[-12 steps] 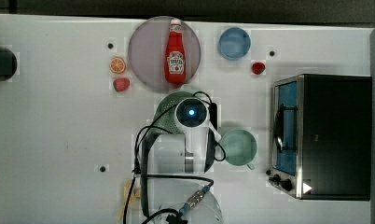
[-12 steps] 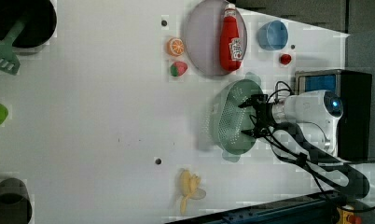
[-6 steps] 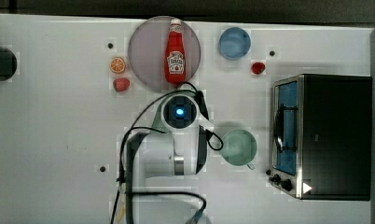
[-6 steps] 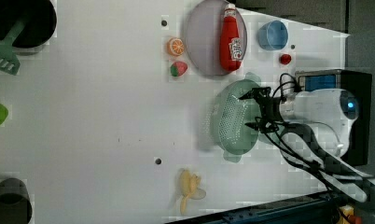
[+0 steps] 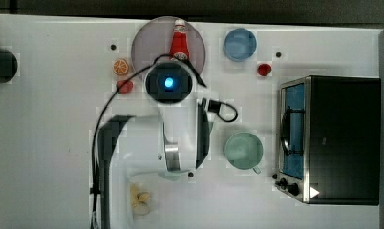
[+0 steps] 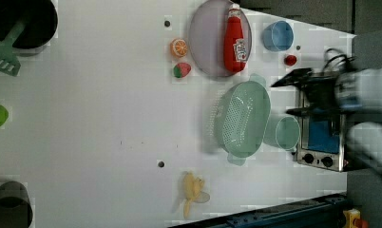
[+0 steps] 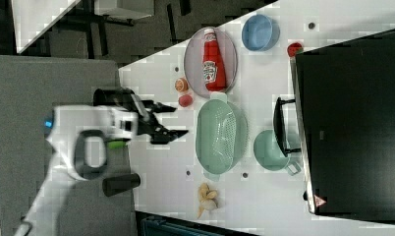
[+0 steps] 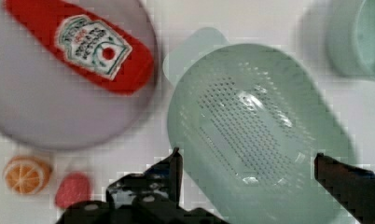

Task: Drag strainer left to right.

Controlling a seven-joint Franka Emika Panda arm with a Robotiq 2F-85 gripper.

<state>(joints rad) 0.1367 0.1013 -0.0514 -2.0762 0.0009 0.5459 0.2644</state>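
The strainer (image 6: 241, 118), a pale mint-green oval colander, rests on the white table just left of a mint mug (image 6: 286, 133) in the left view. It also lies mid-table in the right view (image 7: 221, 135), and the wrist view looks down into its holes (image 8: 260, 130). In the top view my arm covers nearly all of it. My gripper (image 6: 281, 98) hangs open in the air, off the strainer's right rim in the left view, with nothing between its fingers. From the right view the gripper (image 7: 180, 119) is open too, and the wrist view has the gripper (image 8: 247, 158) high above the strainer.
A ketchup bottle (image 6: 236, 40) lies on a grey plate (image 6: 205, 42) just beyond the strainer. A toaster oven (image 6: 322, 137) stands past the mug. A blue cup (image 6: 277, 35), an orange slice (image 6: 178, 47), a strawberry (image 6: 181, 70) and a banana (image 6: 193, 187) lie around.
My gripper has lifted off the strainer's rim and drawn back toward the left view's right, still open. The strainer has stayed where it was.
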